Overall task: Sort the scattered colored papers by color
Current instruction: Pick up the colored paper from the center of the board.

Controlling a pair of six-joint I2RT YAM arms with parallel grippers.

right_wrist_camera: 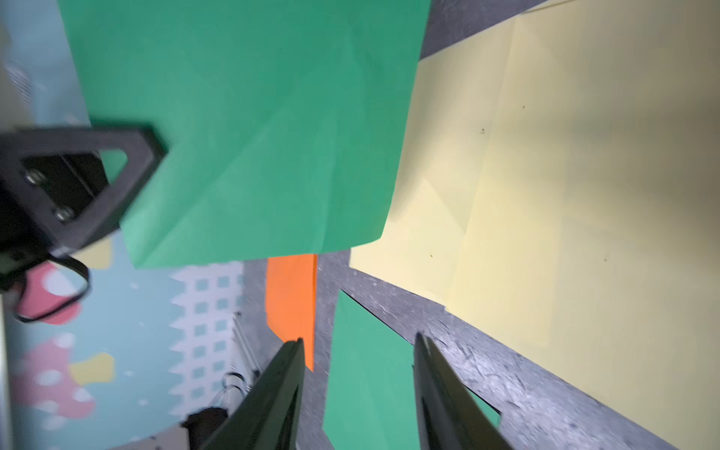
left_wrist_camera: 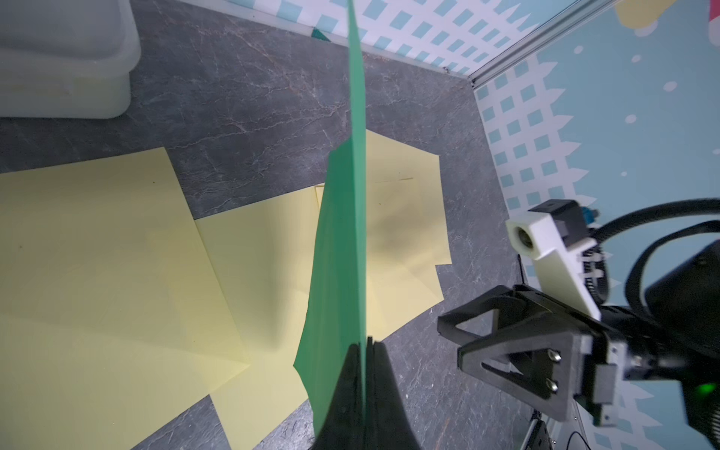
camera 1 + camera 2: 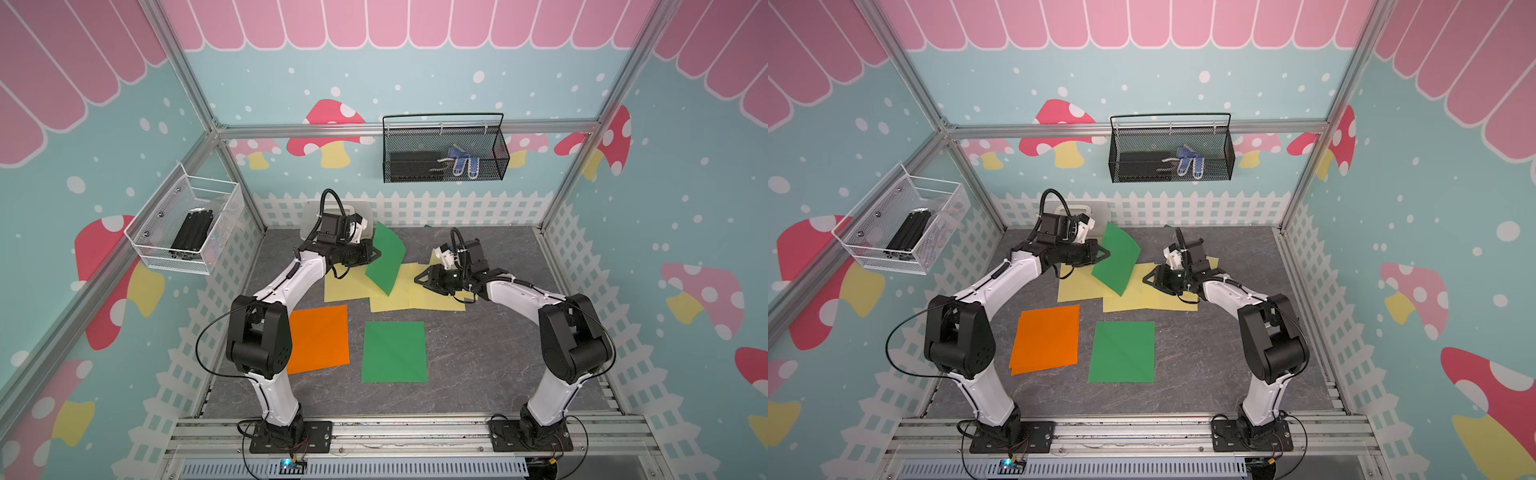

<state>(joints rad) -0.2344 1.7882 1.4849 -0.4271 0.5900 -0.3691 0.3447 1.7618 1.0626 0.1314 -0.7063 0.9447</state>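
Above the veined grey desk (image 3: 478,353), between mushroom-print walls (image 3: 673,199), left gripper (image 3: 377,252) pinches a thin, bowed green sheet (image 3: 388,259); right gripper (image 3: 417,280) shows jaws apart.

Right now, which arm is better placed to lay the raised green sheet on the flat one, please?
Probably left: the left gripper pinches the raised green sheet; the right gripper is open and empty above the yellow sheets.

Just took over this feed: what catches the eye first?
The left gripper pinches a green paper sheet, raised over overlapping pale yellow sheets far across the table. The open right gripper faces it. Nearer, a flat orange sheet and a second green sheet lie side by side.
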